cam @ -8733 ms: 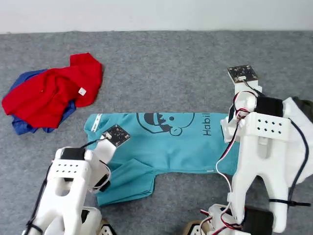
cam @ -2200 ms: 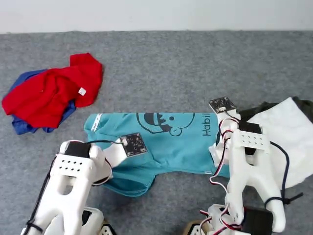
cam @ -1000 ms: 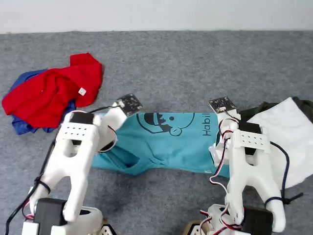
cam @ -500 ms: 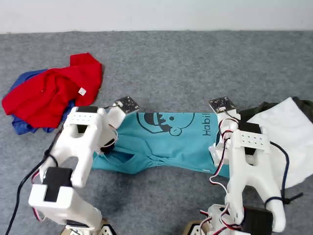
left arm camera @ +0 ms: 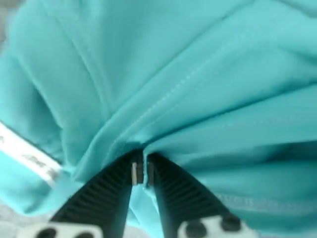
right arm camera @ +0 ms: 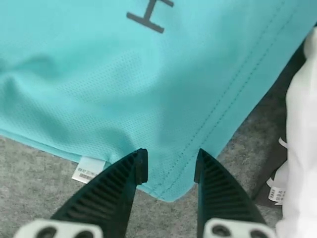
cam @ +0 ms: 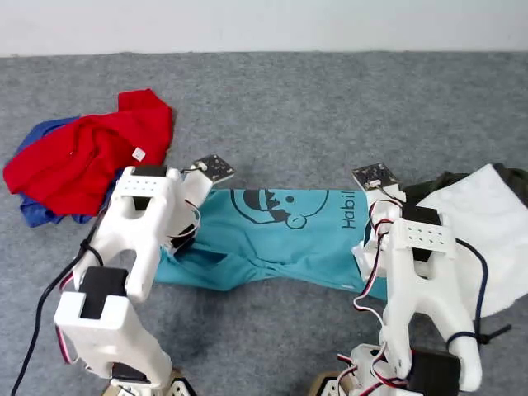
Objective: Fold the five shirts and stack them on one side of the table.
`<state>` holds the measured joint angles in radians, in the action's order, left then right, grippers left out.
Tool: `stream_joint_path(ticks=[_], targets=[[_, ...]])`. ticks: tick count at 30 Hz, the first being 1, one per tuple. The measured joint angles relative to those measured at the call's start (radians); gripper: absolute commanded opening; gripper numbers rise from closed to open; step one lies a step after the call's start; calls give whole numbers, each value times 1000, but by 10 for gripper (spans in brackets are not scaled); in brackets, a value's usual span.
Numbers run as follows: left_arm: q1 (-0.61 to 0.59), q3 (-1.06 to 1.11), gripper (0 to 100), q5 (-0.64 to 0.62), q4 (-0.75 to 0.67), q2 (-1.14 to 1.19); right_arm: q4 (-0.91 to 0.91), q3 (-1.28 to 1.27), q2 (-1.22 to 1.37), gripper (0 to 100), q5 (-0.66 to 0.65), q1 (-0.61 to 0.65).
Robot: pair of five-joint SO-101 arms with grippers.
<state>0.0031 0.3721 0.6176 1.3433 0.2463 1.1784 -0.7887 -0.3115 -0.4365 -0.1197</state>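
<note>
A teal shirt (cam: 280,239) with a dark print lies spread across the middle of the table. My left gripper (left arm camera: 141,173) is shut on a bunched fold of the teal shirt (left arm camera: 208,74); in the high view the left arm (cam: 144,219) stands over the shirt's left end, where the cloth is gathered. My right gripper (right arm camera: 171,168) is open, its fingers (right arm camera: 138,166) just above the hem corner of the teal shirt (right arm camera: 99,74) near a small white label (right arm camera: 89,171). The right arm (cam: 412,247) covers the shirt's right end.
A red shirt (cam: 91,153) lies crumpled on a blue shirt (cam: 37,210) at the back left. A white shirt (cam: 478,223) rests over a dark one (cam: 437,183) at the right edge, close beside my right arm. Grey carpet (cam: 289,107) lies bare at the back.
My left arm has carried the shirt's front left part back toward the far side, gathering it along the left end. The right arm came down onto the right end earlier and has stayed still since.
</note>
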Motion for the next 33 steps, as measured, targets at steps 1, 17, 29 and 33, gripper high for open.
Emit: stream_joint_path(ticks=[1,17,29,33], targets=[[0,-11,15,-3,32,0,0,0,0,165,0,-2],[0,-282,17,-275,160,25,0,0,0,165,0,-2],[-2,-285,108,-281,183,132,0,0,0,165,0,-2],[-5,-322,108,-281,183,132,0,0,0,165,0,-2]])
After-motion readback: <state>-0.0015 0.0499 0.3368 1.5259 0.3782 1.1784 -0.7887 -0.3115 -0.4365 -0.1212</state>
